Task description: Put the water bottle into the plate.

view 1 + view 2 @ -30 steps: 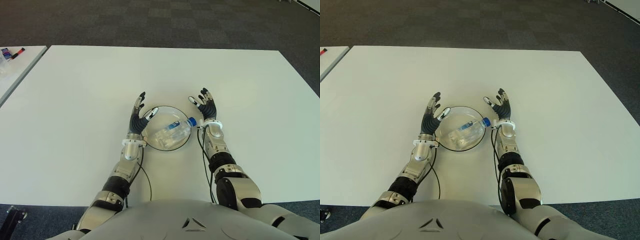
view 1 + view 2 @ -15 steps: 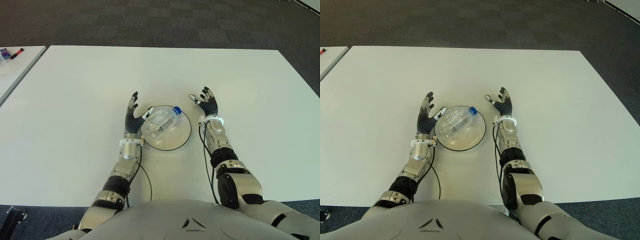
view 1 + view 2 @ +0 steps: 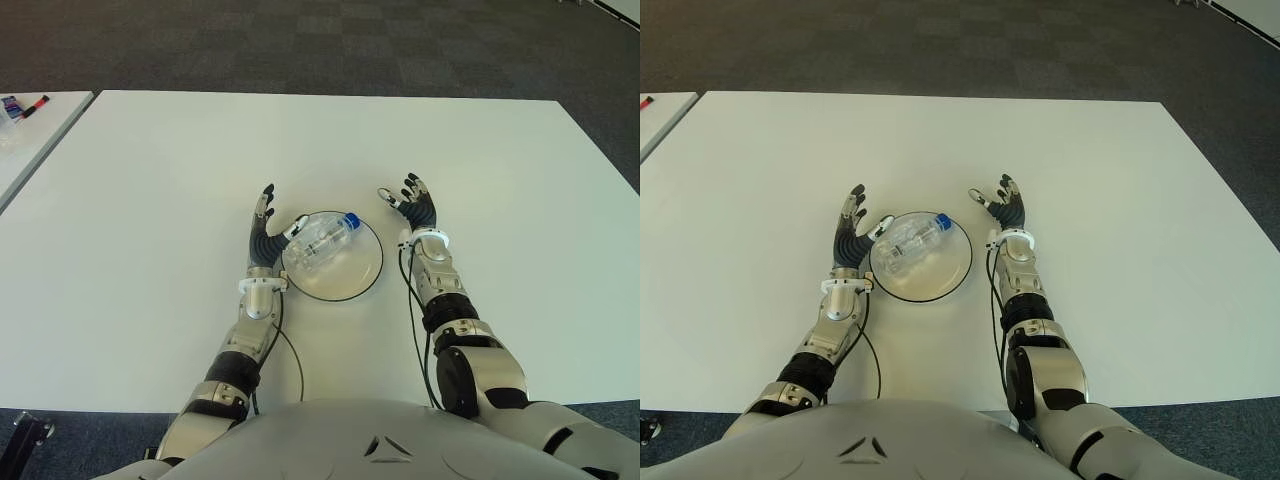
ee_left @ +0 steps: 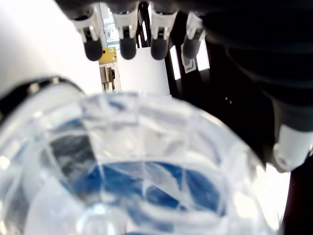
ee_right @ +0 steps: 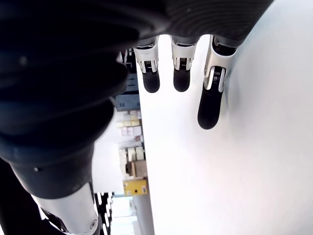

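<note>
clear water bottle lies in the plate, left hand and right hand released beside it.

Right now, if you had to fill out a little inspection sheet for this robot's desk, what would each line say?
Surface: white table, bare apart from the job's things.
Job's things: clear water bottle with a blue cap lies on its side inside the plate, a clear round dish with a dark rim.
Clutter: nothing seen on this table.
Hands: left hand shows just left of the plate, fingers open, holding nothing; right hand shows to the plate's right, fingers open, empty.
Cables: a thin black cable runs along each forearm.
Surroundings: dark carpet; a second table on the left with markers.
</note>
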Controlling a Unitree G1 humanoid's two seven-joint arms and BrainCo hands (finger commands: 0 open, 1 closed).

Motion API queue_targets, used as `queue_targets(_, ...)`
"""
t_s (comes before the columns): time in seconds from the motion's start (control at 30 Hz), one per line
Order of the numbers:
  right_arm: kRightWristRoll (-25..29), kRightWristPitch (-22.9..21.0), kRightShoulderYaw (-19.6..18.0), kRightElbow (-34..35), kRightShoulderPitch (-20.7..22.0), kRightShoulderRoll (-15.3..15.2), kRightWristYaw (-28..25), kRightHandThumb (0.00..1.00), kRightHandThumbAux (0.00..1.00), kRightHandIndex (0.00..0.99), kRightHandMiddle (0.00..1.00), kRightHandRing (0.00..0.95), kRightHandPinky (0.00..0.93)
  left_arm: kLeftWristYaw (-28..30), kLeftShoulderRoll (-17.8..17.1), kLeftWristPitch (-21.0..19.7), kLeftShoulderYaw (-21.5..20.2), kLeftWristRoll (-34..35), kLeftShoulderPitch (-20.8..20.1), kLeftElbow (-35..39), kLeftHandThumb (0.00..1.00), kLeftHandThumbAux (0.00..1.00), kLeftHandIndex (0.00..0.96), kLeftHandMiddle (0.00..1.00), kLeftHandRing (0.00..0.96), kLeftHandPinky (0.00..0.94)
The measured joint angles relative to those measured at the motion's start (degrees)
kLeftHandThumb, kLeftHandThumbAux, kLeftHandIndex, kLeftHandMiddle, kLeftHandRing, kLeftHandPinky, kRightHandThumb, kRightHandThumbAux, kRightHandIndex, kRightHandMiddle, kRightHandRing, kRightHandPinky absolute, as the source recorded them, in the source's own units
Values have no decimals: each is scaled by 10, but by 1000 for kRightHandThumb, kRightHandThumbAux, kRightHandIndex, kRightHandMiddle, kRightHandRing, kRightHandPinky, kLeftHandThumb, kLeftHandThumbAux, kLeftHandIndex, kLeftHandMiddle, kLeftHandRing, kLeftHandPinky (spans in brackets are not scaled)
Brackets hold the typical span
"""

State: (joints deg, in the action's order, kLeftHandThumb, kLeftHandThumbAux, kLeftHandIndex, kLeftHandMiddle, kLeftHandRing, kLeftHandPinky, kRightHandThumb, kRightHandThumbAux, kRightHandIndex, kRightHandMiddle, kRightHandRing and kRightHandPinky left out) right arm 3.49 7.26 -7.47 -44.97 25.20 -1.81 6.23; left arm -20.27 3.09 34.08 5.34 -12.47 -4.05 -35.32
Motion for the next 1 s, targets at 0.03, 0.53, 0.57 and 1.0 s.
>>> queue_targets(0.03,0,-1,0,1,0,0,0,56,843,68,59,56,120,0,0,0,0,0,0,0,40,576,0,0,0,17)
queue_targets(0.53,-8,-5,2,5,-3,-1,1,59,833,74,64,61,124,-5,0,-1,0,0,0,-4,44,565,0,0,0,17)
queue_targets(0.57,-8,-5,2,5,-3,-1,1,59,832,74,64,61,124,-5,0,-1,0,0,0,-4,44,562,0,0,0,17)
queue_targets(1.0,26,73,-12,2,-30,10,-68,40,841,34,24,16,58,23,0,1,-17,46,0,-6,12,554,0,0,0,7)
